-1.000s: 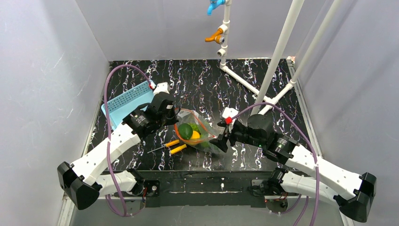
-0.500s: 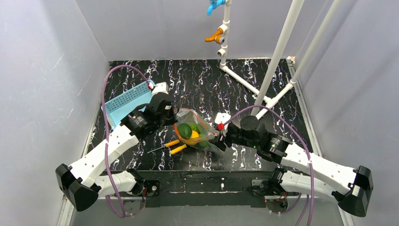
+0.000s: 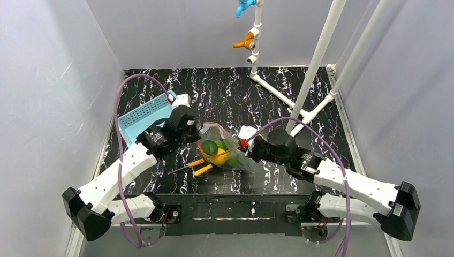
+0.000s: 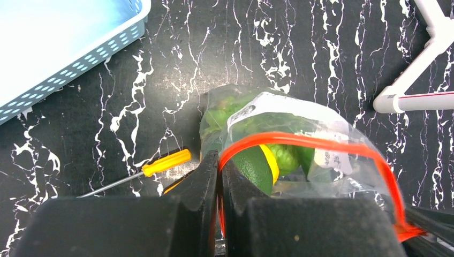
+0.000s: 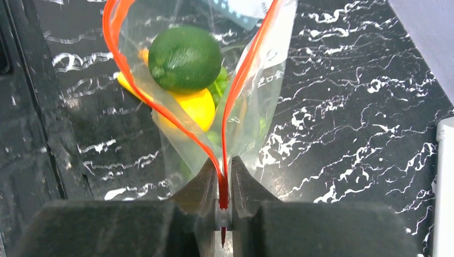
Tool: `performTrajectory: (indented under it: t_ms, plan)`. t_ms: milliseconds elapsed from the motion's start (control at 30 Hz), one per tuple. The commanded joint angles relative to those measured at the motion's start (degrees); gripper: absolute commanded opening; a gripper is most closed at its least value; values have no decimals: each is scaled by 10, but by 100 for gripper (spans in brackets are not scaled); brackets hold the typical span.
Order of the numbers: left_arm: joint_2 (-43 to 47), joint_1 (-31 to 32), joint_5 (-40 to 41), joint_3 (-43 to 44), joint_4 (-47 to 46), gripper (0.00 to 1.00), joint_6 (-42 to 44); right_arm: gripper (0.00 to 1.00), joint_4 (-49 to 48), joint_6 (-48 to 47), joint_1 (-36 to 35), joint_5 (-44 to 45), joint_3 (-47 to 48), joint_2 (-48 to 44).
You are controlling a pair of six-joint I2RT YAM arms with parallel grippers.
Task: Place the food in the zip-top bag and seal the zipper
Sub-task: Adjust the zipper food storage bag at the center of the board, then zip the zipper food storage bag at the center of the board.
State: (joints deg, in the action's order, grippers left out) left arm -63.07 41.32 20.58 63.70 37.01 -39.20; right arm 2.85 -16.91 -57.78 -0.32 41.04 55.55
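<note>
Item: zip-top bag, clear crinkly plastic with a white printed label. It sits about the middle of the desk, a little toward the near edge, hung between the two arms. Closure: zipper, a thin red-orange strip along the mouth, not yet sealed; its two tracks meet at each end and bow apart in the middle. Contents, seen through the plastic: one dark green lime, one yellow lemon beneath it, and whole light green vegetables toward the bag's bottom. No food shows loose on the desk, so filling looks complete. Holding: the left gripper has its jaws clamped on the zipper's left end, and the right gripper has its jaws pinched together on the right end. Probable reason: a grip at each end stretches the strip straight and brings the tracks into line, so one side can anchor while the other presses along. The load sags below the mouth, which keeps the pieces clear of the tracks. Also present: two orange-handled screwdrivers lying just beside the bag toward the near edge, and a light blue perforated basket tilted near the desk's left edge, apart from the bag.
</note>
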Motion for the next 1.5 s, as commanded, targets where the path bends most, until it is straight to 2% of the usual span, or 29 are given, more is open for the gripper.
performTrajectory:
  t_ms: [0,67,200,300,400,467,533,600,733,833,933,1067,1167,1233,1367,1467]
  plan:
    - [36,-4,39,15,24,0,3,2,-12,-5,-3,13,59,-20]
    - [51,-4,44,12,27,7,16,1,-2,-6,-3,9,71,-18]
    - [101,-4,14,8,13,36,82,1,52,0,2,-25,122,6]
    - [135,-4,-41,22,8,59,150,1,97,7,21,-68,164,34]
    - [161,-4,-128,34,-1,75,228,1,117,21,45,-88,192,62]
    - [168,-4,-190,43,-13,78,270,1,128,38,70,-136,212,78]
    - [165,-4,-295,47,-29,80,321,1,137,55,96,-192,234,94]
    - [169,-4,-365,21,-68,81,381,1,148,58,111,-231,248,108]
    - [157,-4,-430,-10,-151,85,506,1,152,52,118,-260,252,113]
    - [129,-4,-497,-10,-156,88,626,1,145,52,119,-273,245,107]
    - [57,-4,-547,1,-152,90,722,1,136,48,122,-273,237,100]
    - [-19,-4,-572,11,-183,92,744,1,127,41,127,-276,240,104]
    - [-51,-5,-552,8,-212,91,764,1,122,40,127,-277,230,97]
    - [-30,-5,-562,-4,-255,91,733,1,125,36,128,-274,226,92]
    - [-16,-5,-576,31,-186,91,734,1,124,32,129,-271,222,81]
    - [4,-5,-570,24,-194,91,732,1,126,30,129,-276,222,80]
